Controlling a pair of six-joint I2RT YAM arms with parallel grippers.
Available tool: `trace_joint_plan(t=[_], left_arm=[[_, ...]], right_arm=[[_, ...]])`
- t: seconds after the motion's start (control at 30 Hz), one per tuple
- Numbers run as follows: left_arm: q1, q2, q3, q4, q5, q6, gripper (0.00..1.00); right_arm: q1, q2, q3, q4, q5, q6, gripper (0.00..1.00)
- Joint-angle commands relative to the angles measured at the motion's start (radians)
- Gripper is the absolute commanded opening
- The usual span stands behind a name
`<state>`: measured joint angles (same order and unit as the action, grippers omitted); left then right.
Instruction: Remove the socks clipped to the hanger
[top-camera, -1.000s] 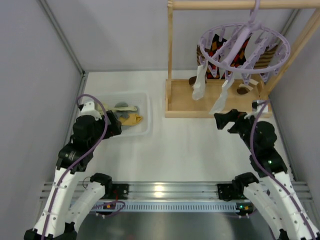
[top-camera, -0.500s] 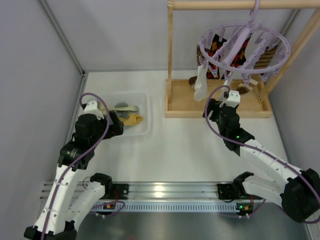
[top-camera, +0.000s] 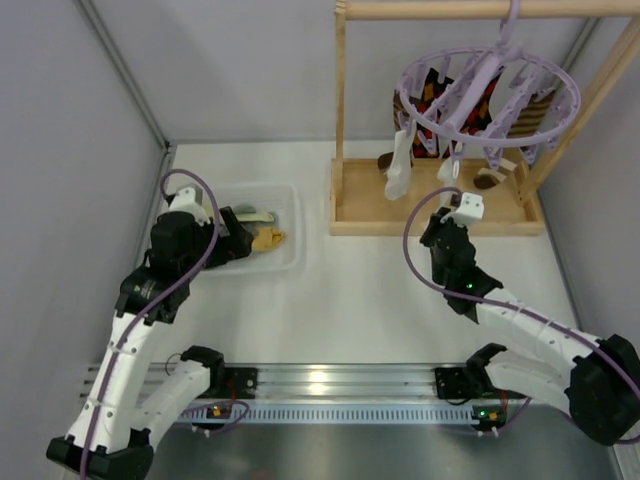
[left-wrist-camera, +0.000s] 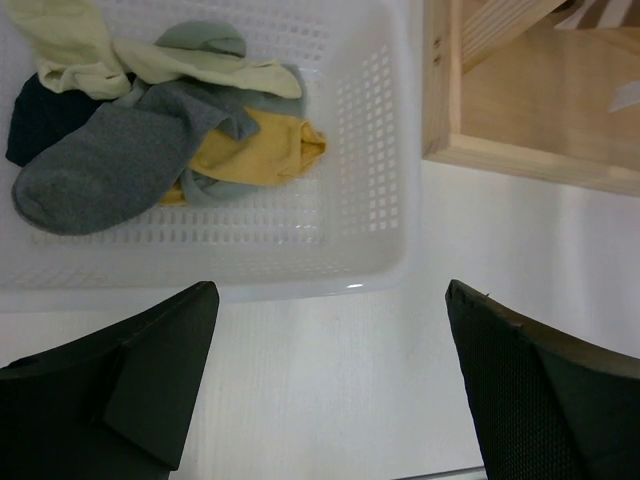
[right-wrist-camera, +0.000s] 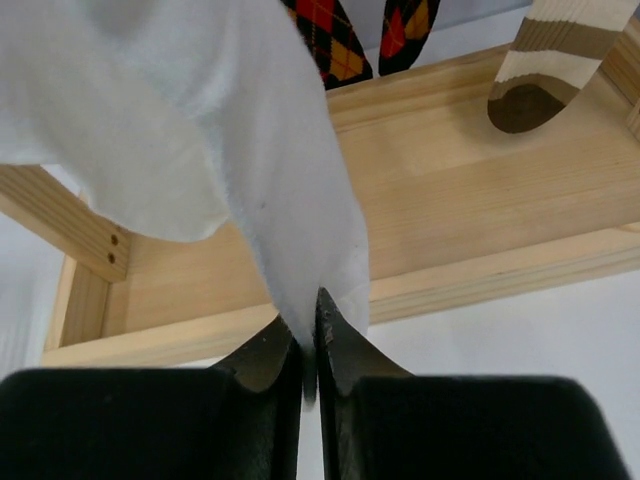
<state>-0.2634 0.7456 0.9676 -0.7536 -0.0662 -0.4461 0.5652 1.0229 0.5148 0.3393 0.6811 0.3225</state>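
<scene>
The lavender hanger hangs from the wooden rack's top bar with socks clipped to it. My right gripper is shut on the lower end of a white sock that hangs from the hanger. In the top view this gripper sits just in front of the rack. Another white sock hangs to its left. Diamond-patterned socks and a brown striped sock dangle behind. My left gripper is open and holds nothing, over the table at the near edge of the basket.
A white perforated basket at the left holds a grey sock, a yellow sock and pale ones. The wooden rack's base tray and uprights stand at the back right. Grey walls close both sides.
My right arm swung left and forward to the hanging white sock, and its jaws shut on the sock's lower end. My left arm shifted slightly toward the basket and stayed open.
</scene>
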Motion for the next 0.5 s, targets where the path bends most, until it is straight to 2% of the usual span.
trace_joint_plan(t=[0.0, 0.1, 0.13, 0.2, 0.23, 0.27, 0.3, 0.33, 0.47], left_arm=[[-0.005, 0.067, 0.175, 0.105, 0.092, -0.094, 0.99], [-0.046, 0.183, 0.325, 0.109, 0.085, -0.128, 0.99], [-0.106, 0.211, 0.365, 0.109, 0.033, -0.129, 0.99], [-0.213, 0.274, 0.487, 0.106, -0.175, -0.097, 0.99], [-0.361, 0.35, 0.534, 0.105, -0.266, -0.079, 0.99], [-0.447, 0.391, 0.581, 0.102, -0.352, -0.021, 0.99], [-0.526, 0.432, 0.68, 0.1, -0.497, 0.013, 0.99], [-0.659, 0.527, 0.733, 0.099, -0.532, 0.044, 0.99], [-0.777, 0.734, 0.975, 0.102, -0.494, 0.159, 0.99]], right_arm=[[0.087, -0.027, -0.015, 0.078, 0.095, 0.001, 0.05], [0.191, -0.021, 0.002, 0.037, 0.228, 0.036, 0.0], [0.214, -0.017, 0.02, 0.023, 0.26, 0.05, 0.0], [0.291, 0.003, 0.045, -0.038, 0.359, 0.088, 0.0], [0.314, 0.023, 0.079, -0.069, 0.385, 0.111, 0.0], [0.356, 0.034, 0.097, -0.126, 0.441, 0.13, 0.0], [0.377, 0.045, 0.115, -0.153, 0.468, 0.141, 0.0], [0.396, 0.055, 0.145, -0.169, 0.486, 0.142, 0.0], [0.481, 0.072, 0.183, -0.23, 0.534, 0.174, 0.0]])
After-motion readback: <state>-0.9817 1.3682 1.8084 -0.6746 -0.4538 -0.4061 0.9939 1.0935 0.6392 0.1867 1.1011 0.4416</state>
